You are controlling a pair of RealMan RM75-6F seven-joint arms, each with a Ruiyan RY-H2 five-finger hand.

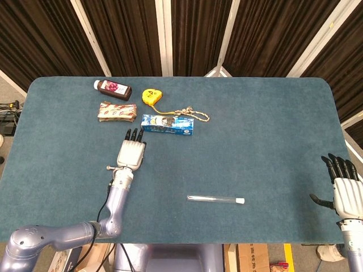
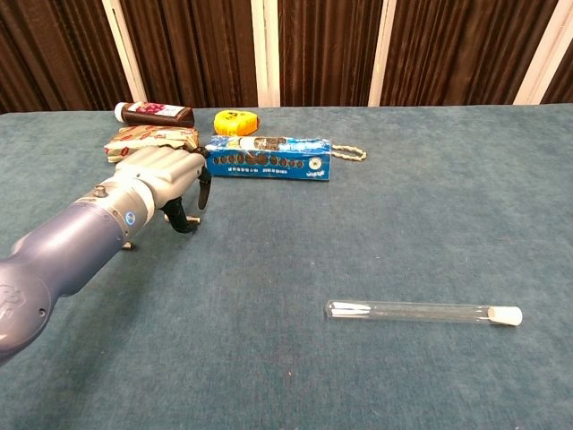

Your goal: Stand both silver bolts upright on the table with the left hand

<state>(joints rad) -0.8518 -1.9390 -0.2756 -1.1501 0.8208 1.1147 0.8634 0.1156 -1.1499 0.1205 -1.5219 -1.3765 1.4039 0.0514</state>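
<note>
One silver bolt (image 1: 109, 168) lies flat on the teal table (image 1: 266, 130) just left of my left wrist; the chest view shows only its end (image 2: 128, 245) past my forearm. A second small silver piece (image 2: 191, 223), apparently the other bolt, lies at the thumb tip under my left hand (image 2: 166, 175) and is hidden in the head view. My left hand (image 1: 131, 151) hovers palm down with fingers stretched toward the blue box, the thumb pointing down. Nothing shows in its grasp. My right hand (image 1: 346, 191) is spread open at the table's right front edge.
A glass test tube (image 1: 215, 199) with a white cap lies front of centre. At the back left are a blue toothpaste box (image 1: 168, 124), a snack packet (image 1: 117, 111), a dark bottle (image 1: 113, 88), a yellow tape measure (image 1: 151, 96) and a knotted cord (image 1: 190, 113).
</note>
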